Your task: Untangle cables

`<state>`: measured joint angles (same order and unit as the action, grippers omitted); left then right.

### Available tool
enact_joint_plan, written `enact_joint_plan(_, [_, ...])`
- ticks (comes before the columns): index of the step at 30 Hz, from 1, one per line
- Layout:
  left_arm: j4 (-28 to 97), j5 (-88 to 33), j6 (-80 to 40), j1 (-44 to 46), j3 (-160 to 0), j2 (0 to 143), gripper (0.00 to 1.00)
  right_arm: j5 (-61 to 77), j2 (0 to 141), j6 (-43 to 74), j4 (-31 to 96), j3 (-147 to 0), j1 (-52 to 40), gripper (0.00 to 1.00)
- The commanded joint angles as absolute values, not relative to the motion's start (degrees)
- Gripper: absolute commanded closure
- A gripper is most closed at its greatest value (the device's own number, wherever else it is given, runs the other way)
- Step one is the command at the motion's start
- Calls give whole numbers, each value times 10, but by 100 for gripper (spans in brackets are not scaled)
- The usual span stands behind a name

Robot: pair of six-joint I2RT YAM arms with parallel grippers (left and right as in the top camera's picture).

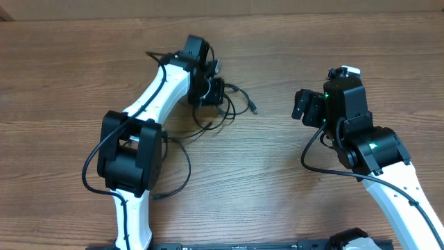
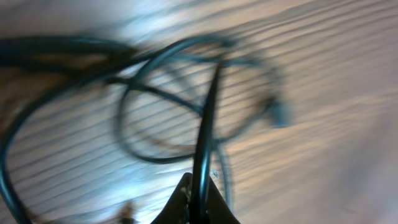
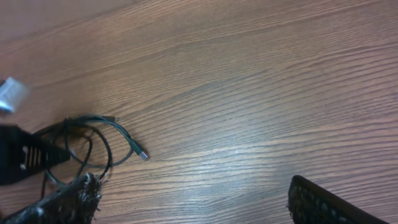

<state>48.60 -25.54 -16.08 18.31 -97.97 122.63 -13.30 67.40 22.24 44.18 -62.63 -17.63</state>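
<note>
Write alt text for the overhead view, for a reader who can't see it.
The left gripper is closed on a tangle of thin black cables near the top centre of the frame, on a wooden table. The right gripper hangs open to the right of the tangle, apart from the cables, over bare wood.

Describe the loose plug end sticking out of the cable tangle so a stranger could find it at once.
On the wooden table, find the left end effector, shut on the tangle of cables near the far middle. One strand runs out of that tangle toward the right end effector and ends in the plug, lying alone on bare wood, unlike the looped strands beside it.
</note>
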Motion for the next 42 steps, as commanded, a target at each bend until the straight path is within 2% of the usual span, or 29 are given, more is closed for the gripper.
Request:
enact_joint_plan(1, [481, -373, -141, 187, -1058, 1147, 96, -131, 670, 222, 440, -644, -175, 2])
enact_joint_plan(6, [478, -451, -137, 188, -1153, 1077, 96, -116, 674, 222, 438, -644, -175, 0])
enact_joint_plan(11, [475, -458, -137, 189, -1187, 1013, 96, -55, 688, 221, 420, -644, -175, 0])
enact_joint_plan(24, [484, -431, -148, 192, -1187, 974, 96, 225, 730, 144, 351, -644, -175, 0])
enact_joint_plan(31, [483, -440, -149, 192, -1187, 974, 96, 242, 738, 145, 372, -644, -176, 0])
enact_joint_plan(37, [414, -566, -155, 192, -1187, 974, 96, 245, 754, 145, 357, -644, -176, 0])
enact_joint_plan(42, [359, -635, -172, 192, -1187, 974, 96, 246, 773, 145, 294, -644, -176, 0])
